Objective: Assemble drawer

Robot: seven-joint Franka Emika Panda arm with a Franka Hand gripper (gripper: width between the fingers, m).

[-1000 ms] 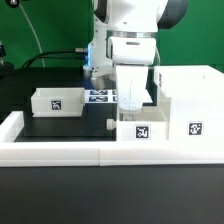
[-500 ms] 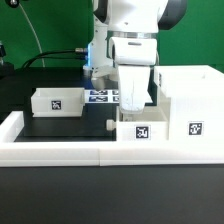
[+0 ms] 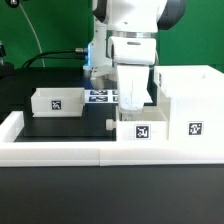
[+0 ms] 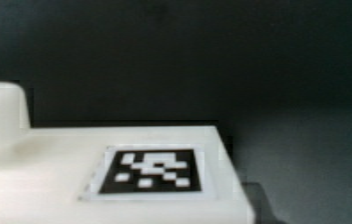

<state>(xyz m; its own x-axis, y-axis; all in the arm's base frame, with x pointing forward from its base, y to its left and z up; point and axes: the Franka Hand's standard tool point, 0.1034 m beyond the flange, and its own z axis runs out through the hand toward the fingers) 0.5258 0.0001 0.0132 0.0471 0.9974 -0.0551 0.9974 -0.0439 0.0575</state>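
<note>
Hanging with the gripper (image 3: 132, 100) pointed straight down, fingertips lost behind the front tray (image 3: 141, 130); cannot tell whether clenched or released. Just below and in front of the gripper: that front tray, small, white, open-topped, long axis across the exterior view, square black-and-white tag facing the camera. Touching it, beside the gripper toward the exterior view's right: the cabinet shell (image 3: 186, 98), tall, boxy, white, upright, tag low on its front face. Well apart from the gripper toward the exterior view's left: the second tray (image 3: 57, 101), same look, long axis also across the view, resting on the black table (image 3: 60, 128). Behind the gripper, lying flat: the marker board (image 3: 100, 96). In the wrist view, only a blurred white tagged face (image 4: 155, 170); cannot tell which part.
</note>
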